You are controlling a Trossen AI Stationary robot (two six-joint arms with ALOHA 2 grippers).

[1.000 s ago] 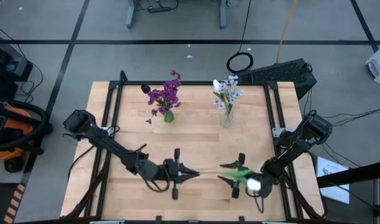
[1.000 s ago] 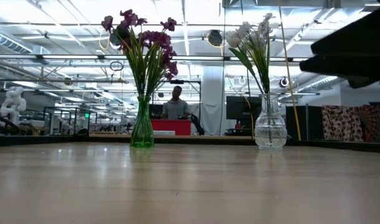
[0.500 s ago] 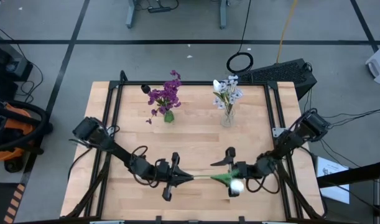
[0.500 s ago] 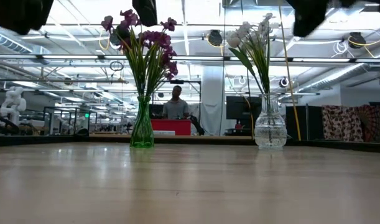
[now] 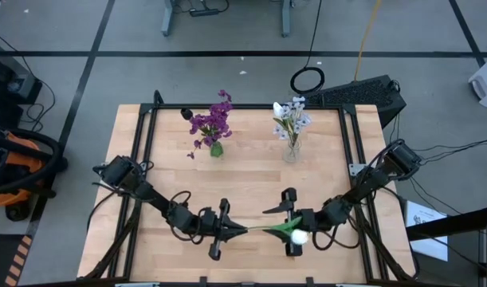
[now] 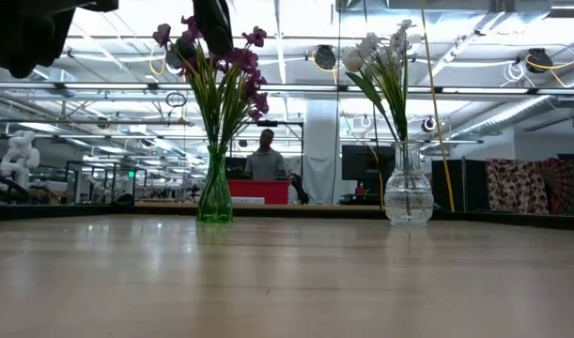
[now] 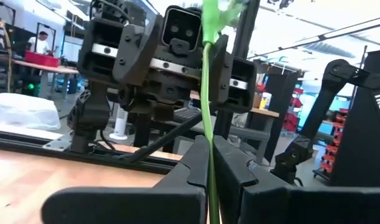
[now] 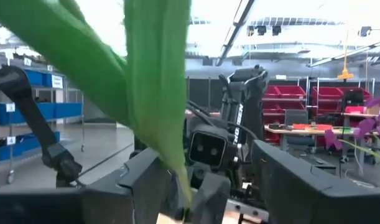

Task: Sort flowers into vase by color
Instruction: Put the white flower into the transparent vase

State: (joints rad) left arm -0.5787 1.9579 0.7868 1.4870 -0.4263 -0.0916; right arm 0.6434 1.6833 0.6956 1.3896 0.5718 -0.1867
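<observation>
A flower with a thin green stem [image 5: 259, 229], green leaves [image 8: 152, 93] and a white bud [image 5: 300, 237] hangs in the air near the table's near edge, between both arms. My left gripper [image 5: 239, 230] is shut on its stem end. My right gripper [image 5: 288, 222] faces it, open wide, with a finger on either side of the leaves; I cannot tell whether it touches them. At the far side a green vase [image 5: 217, 149] holds purple flowers [image 5: 211, 121]. A clear vase [image 5: 291, 151] holds pale white flowers [image 5: 291, 115]. My left gripper pinches the flower's stem near its bare end [image 7: 208, 163] between its two shut fingers [image 7: 193, 165], coming level from the table's left, with the fingers lying along the stem. The flower is lifted clear of the table and reaches about level toward the right gripper.
Black rails [image 5: 147, 159] run along the table's left and right sides. Both vases [image 6: 214, 197] [image 6: 408, 197] stand upright near the far edge, with bare wood between them and the arms. A large black wedge-shaped case lies past the far right corner. A person [image 6: 266, 160] is in the room behind.
Both grippers have moved toward the table's left, the right one farther, closing on the left gripper. The flower has travelled left with them, still held in the air. The right gripper's fingers have stayed wide apart.
</observation>
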